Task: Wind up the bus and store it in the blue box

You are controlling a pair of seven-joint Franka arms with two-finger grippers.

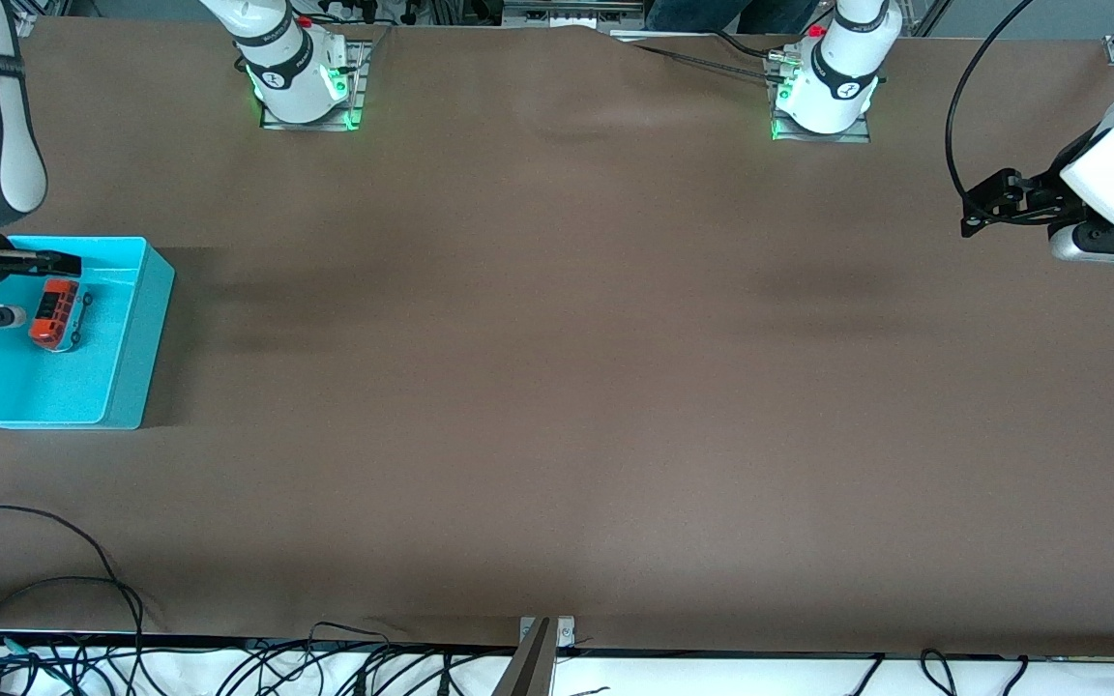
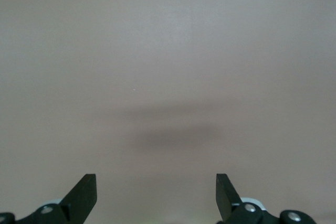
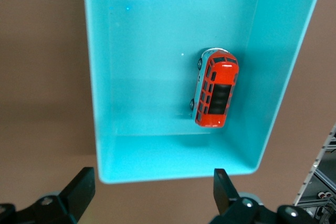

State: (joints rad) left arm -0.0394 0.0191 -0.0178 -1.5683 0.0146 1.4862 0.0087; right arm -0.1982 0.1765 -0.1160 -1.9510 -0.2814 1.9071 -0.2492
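The bus [image 1: 56, 314], a small orange toy van with a dark roof panel, rests on the floor of the blue box [image 1: 127, 324] at the right arm's end of the table. In the right wrist view the bus [image 3: 216, 88] sits near one long wall of the box [image 3: 136, 35]. My right gripper [image 1: 46, 288] is open and empty, up in the air over the box; in its own view [image 3: 152, 187] it holds nothing. My left gripper [image 1: 969, 207] is open and empty over bare table at the left arm's end, and its own view [image 2: 156, 190] shows only brown table.
Brown table cover [image 1: 557, 387] spans the whole surface. The two arm bases [image 1: 301, 82] [image 1: 823, 92] stand along the edge farthest from the front camera. Loose cables [image 1: 64, 580] lie at the nearest edge, beside a metal bracket [image 1: 542, 643].
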